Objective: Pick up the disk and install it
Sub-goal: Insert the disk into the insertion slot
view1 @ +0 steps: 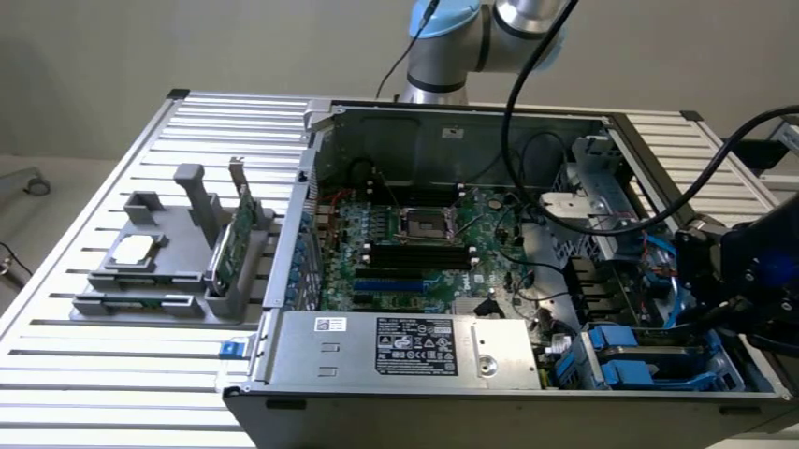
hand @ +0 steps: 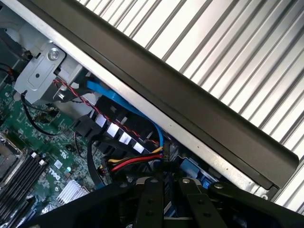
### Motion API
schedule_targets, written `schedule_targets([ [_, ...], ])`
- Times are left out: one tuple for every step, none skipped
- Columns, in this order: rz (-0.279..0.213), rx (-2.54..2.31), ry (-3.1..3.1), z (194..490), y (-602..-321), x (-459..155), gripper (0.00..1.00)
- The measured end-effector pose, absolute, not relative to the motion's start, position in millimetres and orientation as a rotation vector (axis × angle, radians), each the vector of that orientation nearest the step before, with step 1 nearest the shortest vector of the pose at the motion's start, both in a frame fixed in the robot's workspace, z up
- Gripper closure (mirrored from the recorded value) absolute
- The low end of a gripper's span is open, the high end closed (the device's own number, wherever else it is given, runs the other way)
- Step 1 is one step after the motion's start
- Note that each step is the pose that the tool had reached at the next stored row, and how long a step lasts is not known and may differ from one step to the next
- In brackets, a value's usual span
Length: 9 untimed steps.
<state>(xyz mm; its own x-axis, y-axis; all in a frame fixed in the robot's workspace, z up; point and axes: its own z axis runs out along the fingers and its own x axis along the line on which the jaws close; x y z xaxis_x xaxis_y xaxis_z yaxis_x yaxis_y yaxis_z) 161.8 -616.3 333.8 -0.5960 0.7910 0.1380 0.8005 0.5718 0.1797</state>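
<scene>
The open computer case (view1: 450,224) lies on the slatted table. Blue plastic carrier rails, which I take for the disk (view1: 620,348), sit in the drive bay at the case's near corner on the exterior view's right. Its metal face and label are hidden. My dark gripper (view1: 736,281) hangs just above and to the right of that bay, over the case wall. In the wrist view the gripper (hand: 171,192) points down at a patch of the same blue plastic of the disk (hand: 192,168), right under the case's dark rim (hand: 190,109). Whether it touches the blue piece I cannot tell.
A blue data cable (hand: 128,107) and red, yellow and black power wires (hand: 135,164) run beside the bay. The power supply (view1: 413,346) lies along the case front. On the exterior view's left a grey tray (view1: 168,271) holds a silver chip (view1: 135,249) and a green card (view1: 238,243).
</scene>
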Motion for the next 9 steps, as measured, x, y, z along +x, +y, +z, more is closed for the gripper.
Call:
schedule_targets([
  [-0.348,-1.393,-2.747,333.9,-616.3,161.4,0.84],
  [-0.347,-1.395,-2.746,334.5,-616.4,160.9,0.84],
  [-0.347,-1.397,-2.745,335.2,-616.4,160.5,0.84],
  [-0.348,-1.399,-2.742,335.6,-616.5,160.0,0.84],
  [-0.350,-1.400,-2.739,336.1,-616.6,159.6,0.84],
  [-0.351,-1.401,-2.735,336.8,-616.8,159.3,0.84],
  [-0.351,-1.401,-2.730,337.3,-617.0,159.0,0.84],
  [-0.350,-1.403,-2.726,337.5,-617.2,158.7,0.84],
  [-0.348,-1.404,-2.721,337.7,-617.2,158.4,0.84],
])
